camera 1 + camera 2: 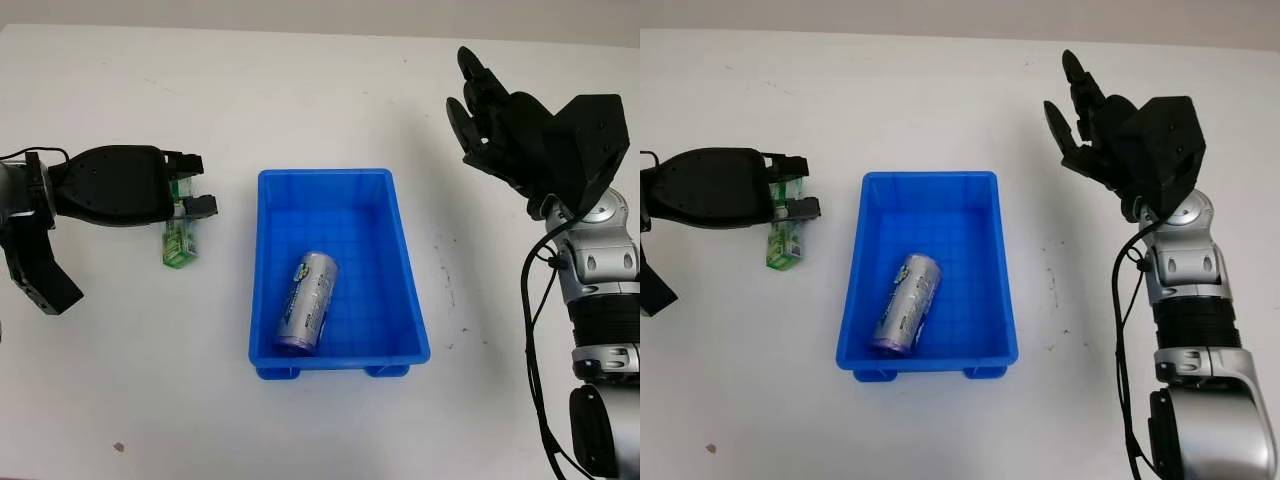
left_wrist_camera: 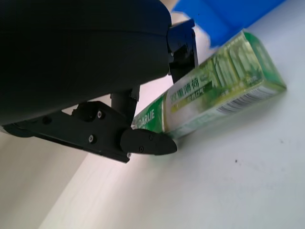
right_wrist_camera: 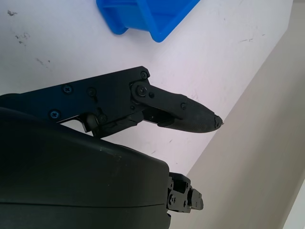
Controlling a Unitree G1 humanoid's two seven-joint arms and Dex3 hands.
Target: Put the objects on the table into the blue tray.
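Here the left hand [image 1: 185, 190] has its fingers [image 2: 147, 141] closed around the green box [image 1: 178, 243] on the worktop [image 1: 120, 380], left of the tray [image 1: 338, 180]; the right hand [image 1: 500, 115] hangs open, holding nothing

Pretty plain setup here: one big white table [image 1: 330, 90] takes up nearly everything. Its top is matte and a bit grubby, with small dark scuffs and specks [image 1: 443, 270] scattered over it, plus one little brownish spot [image 1: 118, 447] close to the table's near edge. Past the table's far edge there's a strip of pale grey-beige floor or wall [image 1: 400, 15], can't tell which. Light is soft and even, just faint shadows on the table surface. That same beige surface [image 3: 267, 143] runs alongside the table's edge.
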